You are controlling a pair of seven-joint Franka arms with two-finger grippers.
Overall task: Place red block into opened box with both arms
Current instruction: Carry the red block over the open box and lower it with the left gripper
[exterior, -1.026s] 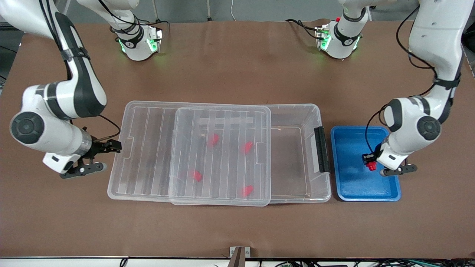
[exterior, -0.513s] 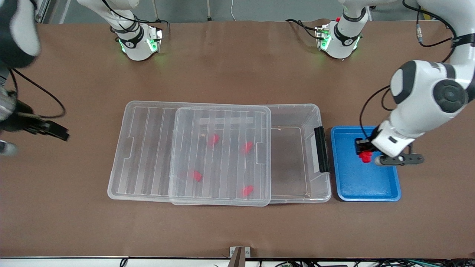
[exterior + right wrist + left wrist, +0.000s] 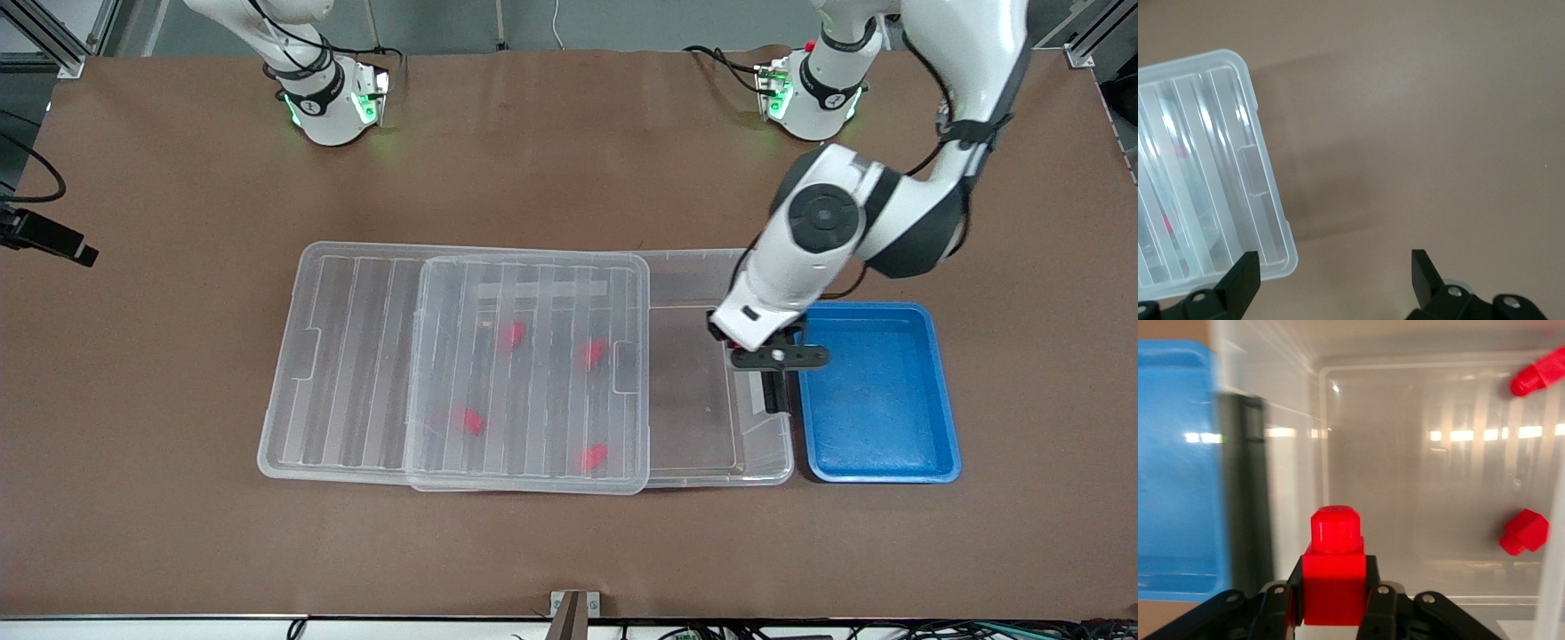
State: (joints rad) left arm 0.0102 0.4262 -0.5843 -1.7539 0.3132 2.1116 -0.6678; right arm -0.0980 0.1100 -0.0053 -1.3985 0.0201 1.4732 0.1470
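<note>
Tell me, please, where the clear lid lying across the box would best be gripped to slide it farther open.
Probably the lid is best gripped by its thin rim at the end toward the right arm, coming in from the bare table beside it. That edge overhangs the box, and a small tab sits mid-edge. The open right pincer hangs well away from that corner.

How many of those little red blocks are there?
5. Four lie in the clear box under its slid-back lid. The fifth red block is held by the left gripper over the box's open end.

brown table (image 3: pixel 551 551), grey floor (image 3: pixel 613 22), metal frame posts (image 3: pixel 40 31)
</note>
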